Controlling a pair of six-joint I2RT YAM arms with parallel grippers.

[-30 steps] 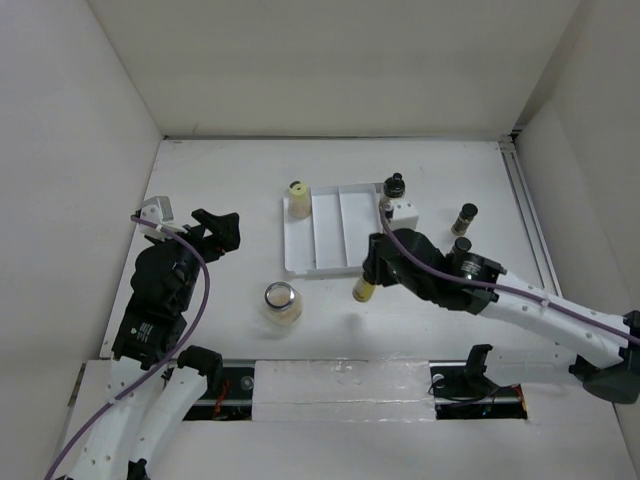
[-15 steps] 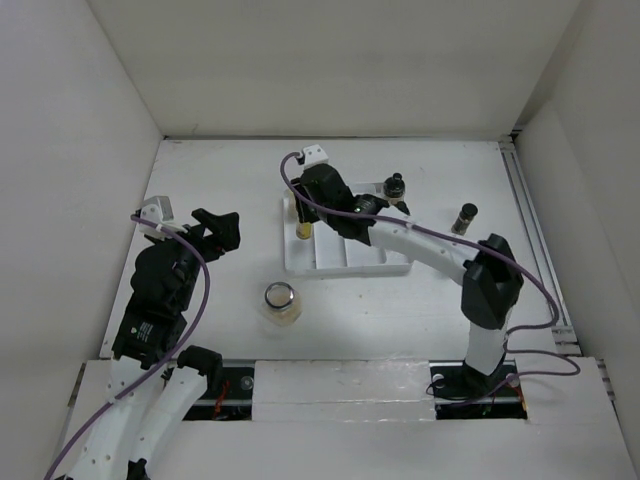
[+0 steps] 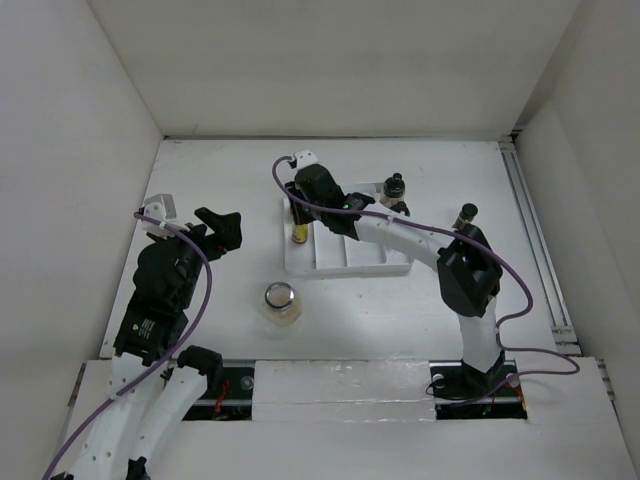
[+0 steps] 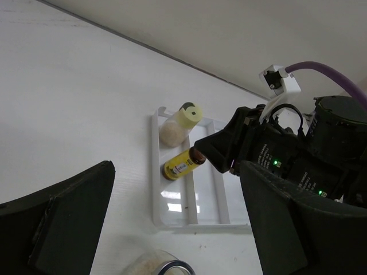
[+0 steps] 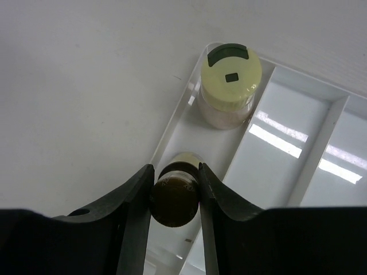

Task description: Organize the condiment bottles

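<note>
My right gripper (image 3: pixel 299 212) is shut on a slim bottle (image 3: pixel 298 235) with a yellow label and a brown cap. It holds the bottle tilted in the left compartment of the white divided tray (image 3: pixel 350 262). In the right wrist view the fingers (image 5: pixel 135 195) clamp the cap (image 5: pixel 175 200). A yellow-capped shaker (image 5: pixel 229 80) stands just behind it in the same compartment. The left wrist view shows the held bottle (image 4: pixel 182 164) and the shaker (image 4: pixel 181 119). A silver-lidded jar (image 3: pixel 282 300) stands in front of the tray. My left gripper (image 3: pixel 222 230) is open and empty, left of the tray.
A black-capped bottle (image 3: pixel 396 188) stands at the tray's back right corner. Another dark bottle (image 3: pixel 465 215) stands further right. My right arm (image 3: pixel 400 232) stretches across the tray's middle and right compartments. A rail (image 3: pixel 530 230) runs along the table's right side.
My right arm has swung the yellow-labelled bottle from in front of the tray to its left compartment, then brought it down in front of the yellow-capped shaker. The left arm has not moved.
</note>
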